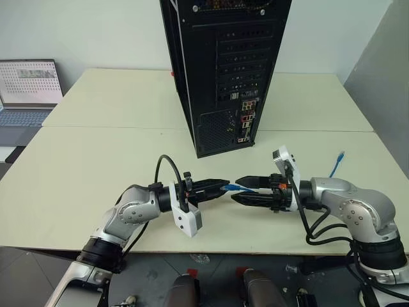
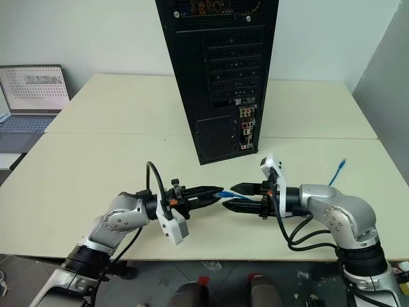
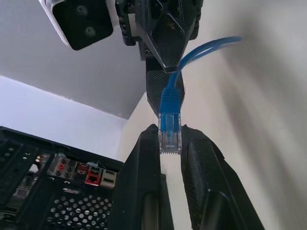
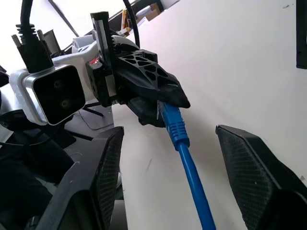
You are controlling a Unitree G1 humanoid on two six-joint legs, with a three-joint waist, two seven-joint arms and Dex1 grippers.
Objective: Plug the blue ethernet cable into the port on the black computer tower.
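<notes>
The black computer tower (image 1: 220, 70) stands upright at mid-table, its rear face toward me. The port lies in its connector cluster (image 1: 246, 121) low on the right of that face; I cannot single it out. In front of the tower my left gripper (image 1: 223, 187) points right, shut on the clear plug of the blue ethernet cable (image 3: 169, 134). My right gripper (image 1: 236, 190) faces it, open, one finger above and one below the cable (image 4: 184, 148) just behind the plug, not touching it. The cable's other end (image 1: 339, 161) lies on the table at the right.
A grey laptop (image 1: 29, 93) stands open at the table's far left. The cream table (image 1: 96, 160) has bare room left of the tower and in front of it. A grey wall panel (image 1: 383, 77) stands at the right.
</notes>
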